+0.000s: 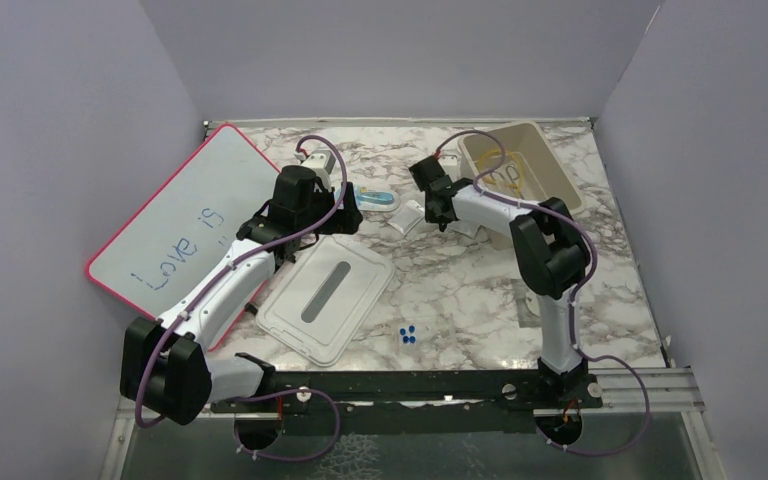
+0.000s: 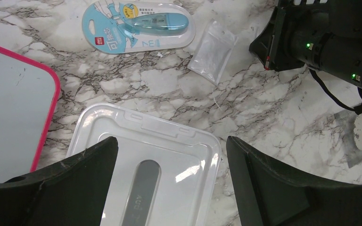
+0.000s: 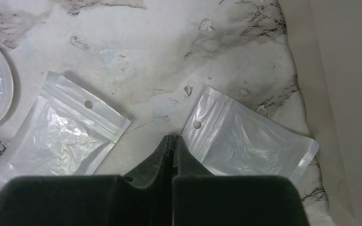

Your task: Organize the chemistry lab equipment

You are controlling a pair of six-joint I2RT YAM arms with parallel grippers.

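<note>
Right gripper [image 3: 172, 141] is pictured pressed shut, nothing visibly pinched, between two clear pouches laid flat on the marble table [image 3: 169, 56] | left pouch [image 3: 61, 141] apart, right pouch [image 3: 250, 146] just beside the tips | left gripper [image 2: 172, 183] is held wide over a clear lid [image 2: 141, 136] | amber tubing [image 1: 507, 177] is seen inside the beige bin [image 1: 552, 160].

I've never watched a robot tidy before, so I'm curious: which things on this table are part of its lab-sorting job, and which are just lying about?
Likely part of the job: beige bin, amber tubing in it, clear bag, second clear bag, perhaps the clear lid.

Likely just lying about: whiteboard, correction tape pack, small blue bits.
</note>
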